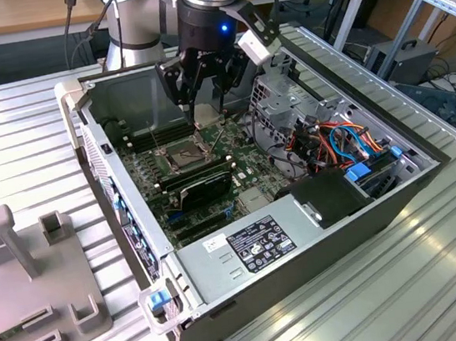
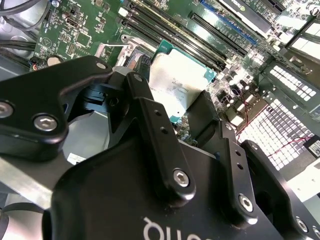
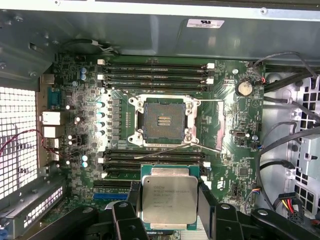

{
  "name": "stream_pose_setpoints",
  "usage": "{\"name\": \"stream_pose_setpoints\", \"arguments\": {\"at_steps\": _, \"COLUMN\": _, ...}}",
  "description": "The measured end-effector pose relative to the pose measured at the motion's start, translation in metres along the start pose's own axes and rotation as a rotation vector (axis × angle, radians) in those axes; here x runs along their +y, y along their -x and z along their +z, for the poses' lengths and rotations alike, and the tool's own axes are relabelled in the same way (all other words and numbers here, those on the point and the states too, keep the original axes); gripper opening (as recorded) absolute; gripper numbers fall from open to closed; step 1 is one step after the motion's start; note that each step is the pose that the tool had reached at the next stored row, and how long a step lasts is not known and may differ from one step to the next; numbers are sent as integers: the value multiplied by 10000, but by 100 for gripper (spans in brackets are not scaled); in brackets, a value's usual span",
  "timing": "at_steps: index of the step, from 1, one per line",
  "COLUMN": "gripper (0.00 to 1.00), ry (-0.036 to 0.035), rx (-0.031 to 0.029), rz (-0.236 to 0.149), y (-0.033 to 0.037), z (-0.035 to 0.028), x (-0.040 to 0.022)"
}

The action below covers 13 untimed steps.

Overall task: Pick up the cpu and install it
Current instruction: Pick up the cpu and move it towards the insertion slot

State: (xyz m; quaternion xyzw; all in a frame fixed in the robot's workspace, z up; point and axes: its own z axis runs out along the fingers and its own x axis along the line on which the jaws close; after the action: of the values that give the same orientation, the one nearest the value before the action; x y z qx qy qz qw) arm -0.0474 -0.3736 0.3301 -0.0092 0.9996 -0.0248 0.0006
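My gripper [image 3: 166, 200] is shut on the cpu [image 3: 166, 198], a small flat square chip with a dull silver top, and holds it between its two black fingers [image 3: 206, 200]. It hangs inside the open computer case above the green motherboard [image 3: 80, 100]. The dark open socket [image 3: 163, 120] with its metal frame lies a short way off from the cpu, uncovered. In the second wrist view the cpu [image 2: 172, 82] sits between the black fingers [image 2: 150, 125]. The exterior view shows the gripper [image 1: 204, 115] low over the motherboard [image 1: 249, 172], behind the socket [image 1: 185, 151].
Memory slots [image 3: 155, 72] run on both sides of the socket. A drive cage with coloured cables [image 1: 338, 143] and the power supply [image 1: 251, 247] fill the case toward the exterior view's right. A grey fixture block [image 1: 32, 280] stands on the table at that view's left.
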Motion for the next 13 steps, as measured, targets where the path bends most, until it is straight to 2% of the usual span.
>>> {"name": "stream_pose_setpoints", "arguments": {"at_steps": 13, "gripper": 55, "ry": -1, "rx": 0, "rz": 0, "y": 0, "z": 38, "x": 2}}
